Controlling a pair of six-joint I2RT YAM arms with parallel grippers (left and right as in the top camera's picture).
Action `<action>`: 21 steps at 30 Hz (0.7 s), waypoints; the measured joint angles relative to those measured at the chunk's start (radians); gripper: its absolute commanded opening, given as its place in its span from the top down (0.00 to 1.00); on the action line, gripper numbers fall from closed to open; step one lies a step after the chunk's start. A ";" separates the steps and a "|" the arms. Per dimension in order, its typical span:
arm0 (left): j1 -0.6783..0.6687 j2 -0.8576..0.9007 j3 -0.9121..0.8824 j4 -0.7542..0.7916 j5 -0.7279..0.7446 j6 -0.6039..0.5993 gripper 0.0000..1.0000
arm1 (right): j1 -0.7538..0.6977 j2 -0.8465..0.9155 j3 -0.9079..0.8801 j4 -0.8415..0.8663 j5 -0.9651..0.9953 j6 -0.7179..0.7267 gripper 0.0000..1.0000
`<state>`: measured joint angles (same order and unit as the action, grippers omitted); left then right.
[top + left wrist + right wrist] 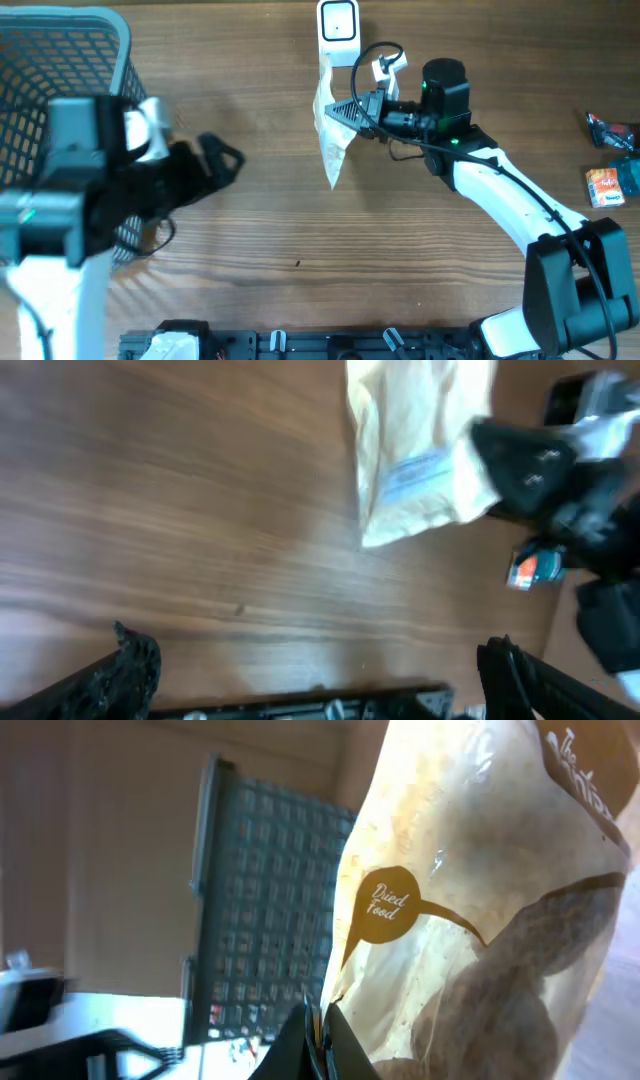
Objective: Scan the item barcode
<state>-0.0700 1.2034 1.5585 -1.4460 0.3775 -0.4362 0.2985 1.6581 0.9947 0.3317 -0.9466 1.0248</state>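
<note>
A cream food pouch (331,130) marked "Dried Food" hangs just below the white barcode scanner (338,22) at the table's far edge. My right gripper (350,113) is shut on the pouch's edge. In the right wrist view its jaws (322,1035) pinch the pouch's seam, and the pouch (480,920) fills the right half of the view. My left gripper (225,160) hovers open beside the basket with nothing in it. In the left wrist view its fingers (130,665) stand wide over bare wood, and the pouch (420,450) shows a printed label ahead.
A grey wire basket (60,60) stands at the far left, partly under my left arm. At the right edge lie a dark packet (610,130) and an orange and teal packet (612,185). A black rail (330,345) runs along the near edge.
</note>
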 measured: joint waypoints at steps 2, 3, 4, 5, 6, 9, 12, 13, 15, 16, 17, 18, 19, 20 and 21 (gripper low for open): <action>-0.029 0.051 -0.093 0.108 0.009 -0.003 0.00 | -0.014 -0.002 0.000 0.118 -0.016 0.069 0.96; -0.029 0.069 -0.126 0.156 0.016 -0.003 0.00 | -0.021 -0.002 -0.001 0.171 -0.027 0.106 0.95; -0.027 0.089 -0.155 0.211 0.032 0.003 0.00 | -0.034 -0.002 0.001 0.249 -0.047 0.166 0.95; -0.023 0.102 -0.176 0.261 0.058 0.016 0.00 | -0.043 -0.002 0.003 0.311 -0.060 0.219 0.96; -0.016 0.115 -0.188 0.302 0.093 0.034 0.00 | -0.054 -0.002 0.004 0.364 -0.076 0.278 0.95; 0.017 0.139 -0.198 0.431 0.239 0.098 0.00 | -0.075 -0.005 0.004 0.404 -0.100 0.402 0.95; 0.050 0.161 -0.198 0.525 0.397 0.171 0.00 | -0.079 -0.005 0.004 0.422 -0.110 0.473 0.95; 0.058 0.172 -0.198 0.561 0.460 0.201 0.00 | -0.079 -0.005 0.004 0.438 -0.113 0.497 0.95; 0.063 0.206 -0.198 0.621 0.560 0.243 0.00 | -0.079 -0.005 0.002 0.547 -0.122 0.578 0.95; 0.064 0.222 -0.198 0.634 0.584 0.254 0.00 | -0.079 -0.005 0.003 0.623 -0.123 0.627 0.95; 0.064 0.241 -0.198 0.648 0.608 0.262 0.00 | -0.079 -0.005 0.003 0.679 -0.120 0.658 0.95; 0.064 0.259 -0.198 0.667 0.630 0.269 0.00 | -0.079 -0.005 0.004 0.731 -0.115 0.694 0.95; 0.064 0.275 -0.198 0.689 0.652 0.272 0.00 | -0.079 -0.005 0.004 0.774 -0.107 0.731 0.95; 0.064 0.295 -0.198 0.719 0.687 0.278 0.00 | -0.079 -0.006 0.004 0.799 -0.100 0.761 0.95; 0.064 0.318 -0.198 0.758 0.731 0.280 0.00 | -0.079 -0.006 0.004 0.817 -0.088 0.793 0.95</action>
<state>-0.0063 1.5211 1.3602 -0.6876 1.1084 -0.1562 0.2195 1.6524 0.9985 1.1484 -1.0344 1.8175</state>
